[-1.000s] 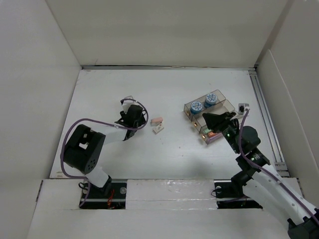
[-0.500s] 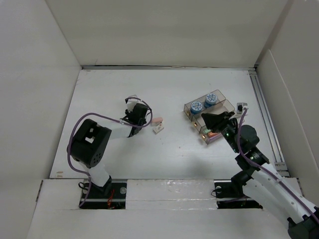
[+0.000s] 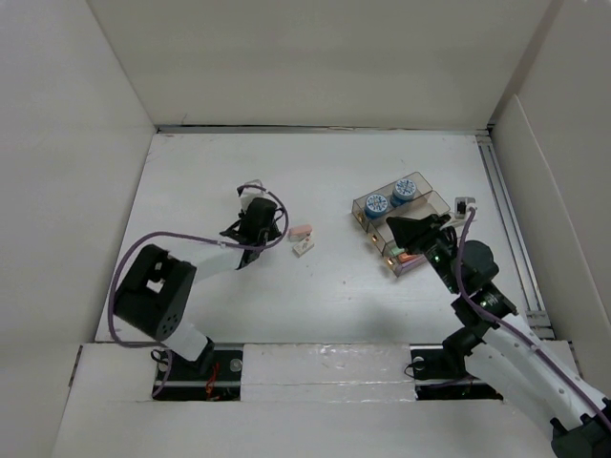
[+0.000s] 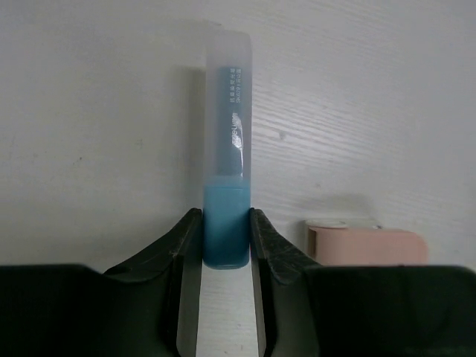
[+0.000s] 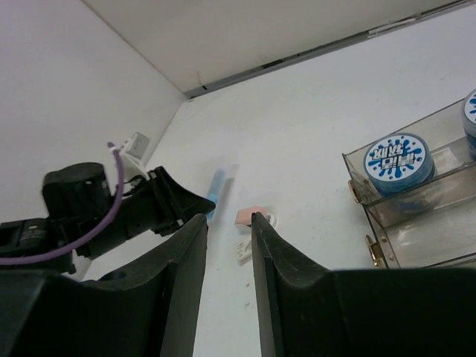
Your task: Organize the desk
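Note:
The desk (image 3: 334,286) is a large white tabletop. My left gripper (image 3: 263,221) is shut on the blue end of a blue tube with a translucent cap (image 4: 227,149), low over the desk's left middle. The tube points away from the jaws (image 4: 225,238) and also shows in the right wrist view (image 5: 219,187). A pink block (image 3: 300,232) lies just right of the tube (image 4: 368,245). My right gripper (image 3: 409,231) hovers over the clear tray's near end, jaws slightly apart and empty (image 5: 229,223).
A clear compartmented tray (image 3: 421,177) at centre right holds two blue round tins (image 3: 376,203). A small white piece (image 3: 304,246) lies next to the pink block. My right wrist camera shows right of the tray. White walls enclose the desk.
My left gripper has shifted slightly right toward the pink block, has just closed on the tube, and its elbow has swung. The right arm has not moved.

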